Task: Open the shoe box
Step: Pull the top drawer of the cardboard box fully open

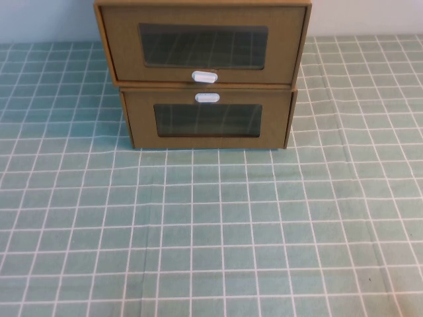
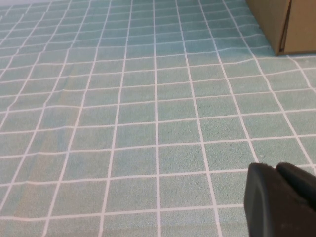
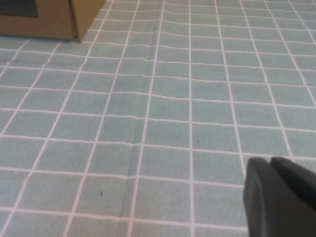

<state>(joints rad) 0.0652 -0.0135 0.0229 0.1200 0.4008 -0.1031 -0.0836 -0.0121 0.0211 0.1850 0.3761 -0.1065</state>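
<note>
Shoe box (image 1: 231, 76) is sitting closed at the table's (image 1: 211, 251) far middle, as left claw (image 2: 276, 170) and right claw (image 3: 271, 165), both pressed together, are hovering well apart from it, apparently awaiting a start.

Closed right pincer (image 3: 274, 170) over cloth (image 3: 173, 113), shoe box (image 3: 49, 23) beyond

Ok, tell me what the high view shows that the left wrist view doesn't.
High view only: the windowed fronts of the upper shoe box and lower shoe box, with their white handles. Left wrist view only: the left gripper, shut, low over the cloth. Both: the green checked tablecloth and the lower shoe box's corner. The right gripper, shut, shows only in its own wrist view.
</note>
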